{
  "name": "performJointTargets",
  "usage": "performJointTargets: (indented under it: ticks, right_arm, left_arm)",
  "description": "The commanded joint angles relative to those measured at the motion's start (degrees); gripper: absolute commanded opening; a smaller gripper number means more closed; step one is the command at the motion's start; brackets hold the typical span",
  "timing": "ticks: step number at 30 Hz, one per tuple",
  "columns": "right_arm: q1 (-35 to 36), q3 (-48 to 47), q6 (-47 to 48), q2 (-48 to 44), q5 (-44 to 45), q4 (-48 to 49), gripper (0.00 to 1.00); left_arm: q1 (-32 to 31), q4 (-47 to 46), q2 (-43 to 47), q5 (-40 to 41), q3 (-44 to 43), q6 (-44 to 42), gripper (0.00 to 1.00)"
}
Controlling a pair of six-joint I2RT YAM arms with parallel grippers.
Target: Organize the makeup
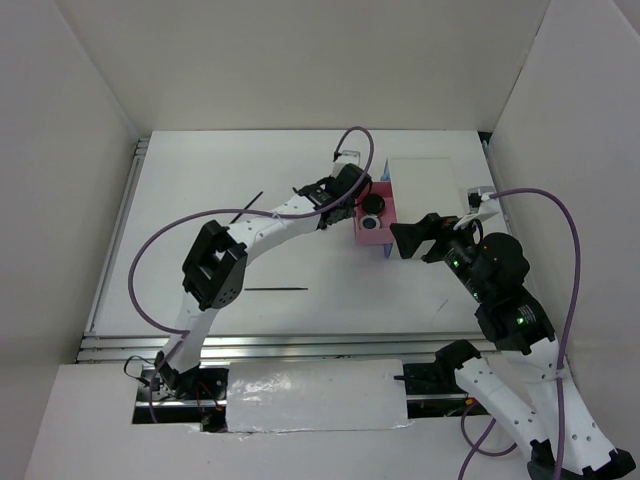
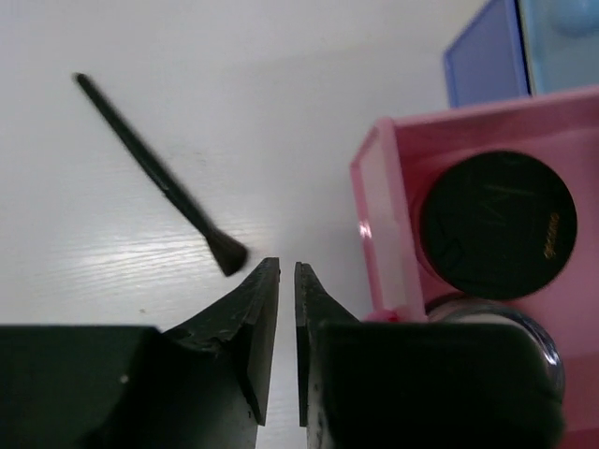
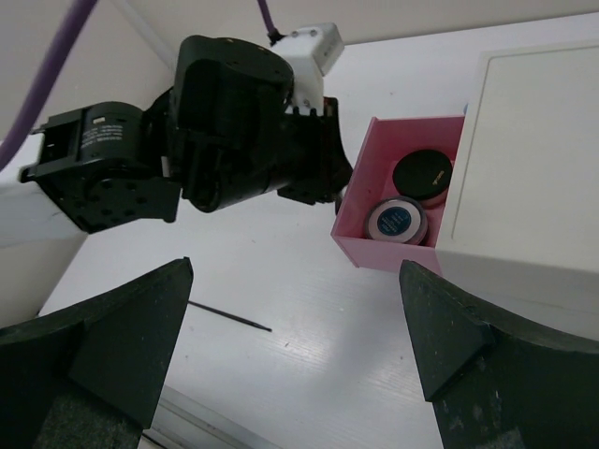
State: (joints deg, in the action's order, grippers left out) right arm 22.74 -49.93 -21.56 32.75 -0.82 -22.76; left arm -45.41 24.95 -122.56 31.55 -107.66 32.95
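A pink drawer (image 1: 386,236) stands pulled out of the white box (image 1: 430,190). It holds a black compact (image 1: 374,203) and a blue-topped compact (image 1: 372,225). My left gripper (image 1: 350,208) hovers just left of the drawer. In the left wrist view its jaws (image 2: 286,271) are closed to a thin slit with nothing between them, beside the drawer wall (image 2: 382,215) and the black compact (image 2: 496,224). A black brush (image 2: 159,178) lies on the table to its left. My right gripper (image 3: 295,265) is wide open and empty, facing the drawer front (image 3: 374,253). No red-and-black sticks show.
A thin black pencil (image 1: 276,289) lies on the table's near middle; it also shows in the right wrist view (image 3: 229,317). The brush (image 1: 247,208) lies left of the left arm. A blue drawer (image 2: 487,61) sits behind the pink one. White walls surround the table.
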Motion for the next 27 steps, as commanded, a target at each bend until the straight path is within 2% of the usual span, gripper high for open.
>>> performJointTargets:
  ticks: [1,4,10,14,19,23,24,27]
  right_arm:
    - [0.37,0.01,0.47,-0.06,0.29,1.76,1.0]
    - [0.29,0.36,0.47,0.12,-0.06,2.11,1.0]
    - [0.29,0.54,0.47,0.29,-0.5,2.55,1.0]
    - [0.37,0.71,0.29,0.73,-1.29,2.9,1.0]
    - [0.37,0.89,0.2,1.0,-2.17,3.16,1.0]
    - [0.37,1.06,0.2,1.0,-2.61,3.25,1.0]
    - [0.37,1.15,0.12,1.08,-2.7,3.34,1.0]
    - [0.37,1.24,0.12,1.09,-3.05,3.52,1.0]
  left_arm:
    - [-0.38,-7.6,-0.13,-10.41,-1.86,-3.06,0.27]
    - [-0.56,-13.06,-0.22,-18.34,-0.45,-5.35,0.36]
    - [-0.73,-16.24,-5.13,-25.56,-3.78,-5.18,0.42]
    - [-0.73,-19.32,-8.91,-31.01,-7.03,-4.13,0.5]
    - [-0.65,-23.62,-11.73,-34.36,-7.75,-2.54,0.55]
    - [-0.65,-22.94,-11.12,-31.82,-5.99,-0.44,0.68]
    - [-0.65,-21.71,-10.34,-26.25,-5.55,0.27,0.71]
    - [0.32,-21.34,-7.01,-21.37,0.58,3.43,0.77]
